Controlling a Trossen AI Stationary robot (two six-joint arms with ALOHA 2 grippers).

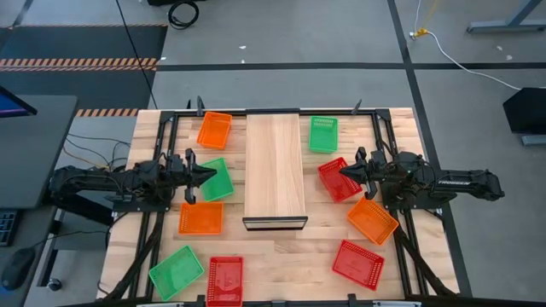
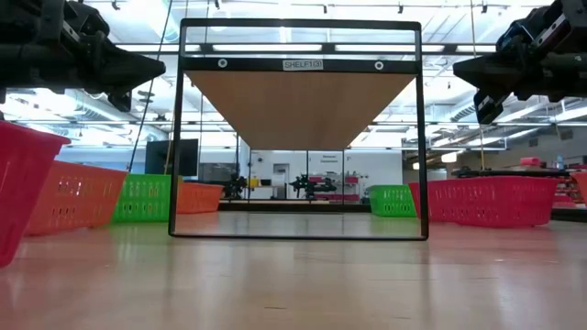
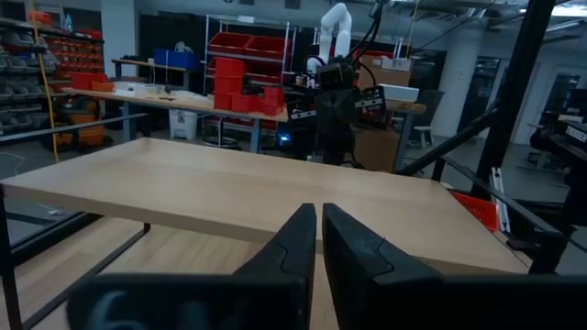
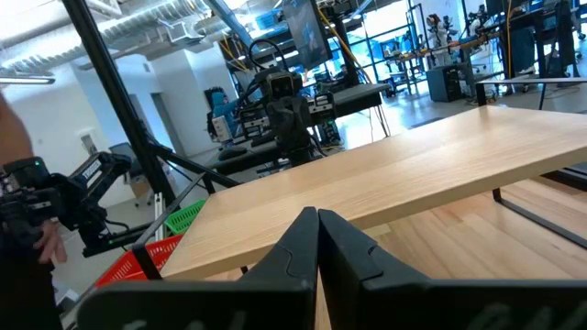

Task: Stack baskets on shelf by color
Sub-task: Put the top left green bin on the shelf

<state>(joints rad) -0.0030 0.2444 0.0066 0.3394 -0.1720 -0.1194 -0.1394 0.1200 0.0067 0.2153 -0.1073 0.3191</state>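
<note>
High view shows the shelf [image 1: 275, 166] bare, nine baskets scattered around it, and the left gripper [image 1: 207, 175] and right gripper [image 1: 345, 171] closed and empty, so fingers should be opened before the green basket [image 1: 217, 180] is approached.

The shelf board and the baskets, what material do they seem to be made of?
The shelf looks like pale wood with a matt finish: fine grain lines show. Its frame looks like black metal. The baskets, such as the green one, look like coloured plastic mesh.
</note>
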